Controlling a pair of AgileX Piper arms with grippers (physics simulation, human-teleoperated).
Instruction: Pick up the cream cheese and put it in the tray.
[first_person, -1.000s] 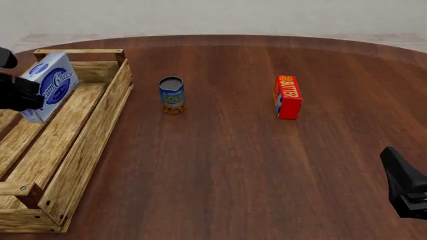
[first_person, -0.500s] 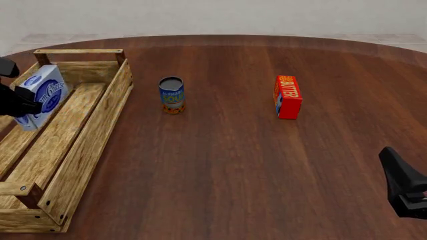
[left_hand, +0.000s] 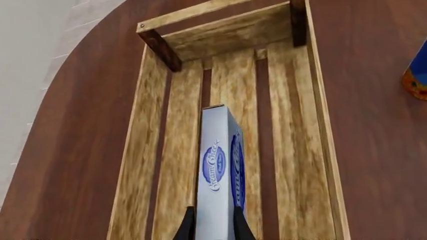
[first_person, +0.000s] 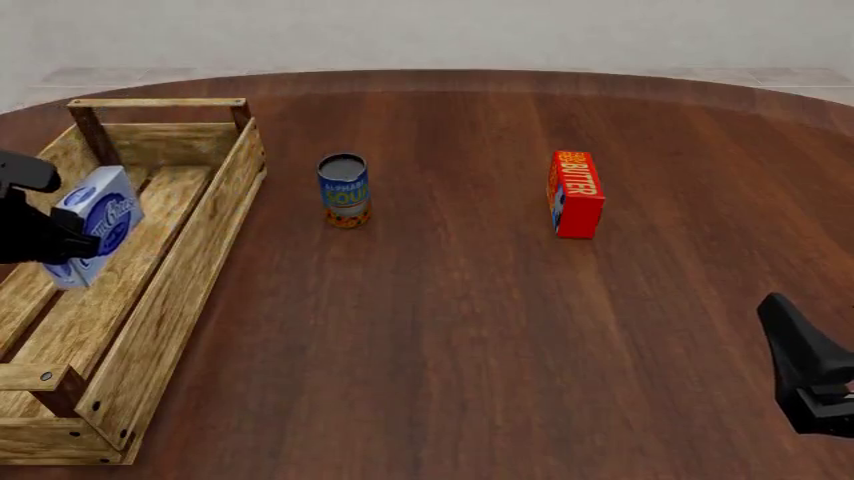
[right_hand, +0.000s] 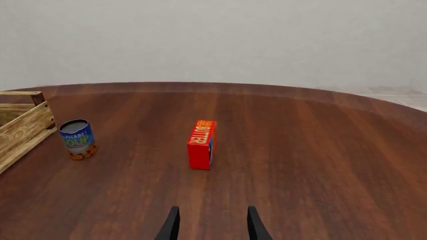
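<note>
Cream cheese (first_person: 96, 224) sits clamped in our left tool (left_hand: 214, 226) above the tray (first_person: 187, 262); our right tool (right_hand: 211, 224) gapes empty.

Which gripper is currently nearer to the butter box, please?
Right. The right gripper sits open, facing the butter box from the near table edge; the left gripper holds the cream cheese over the tray.

The table (first_person: 507, 330) is seen from above and behind in the front view, facing forward and down. The tray (left_hand: 293, 150) is viewed closely, lengthwise, from the left wrist. A low, forward view over the table is given from the right wrist. The butter box (right_hand: 201, 144) and soup can (right_hand: 77, 139) are shared with the front view.
</note>
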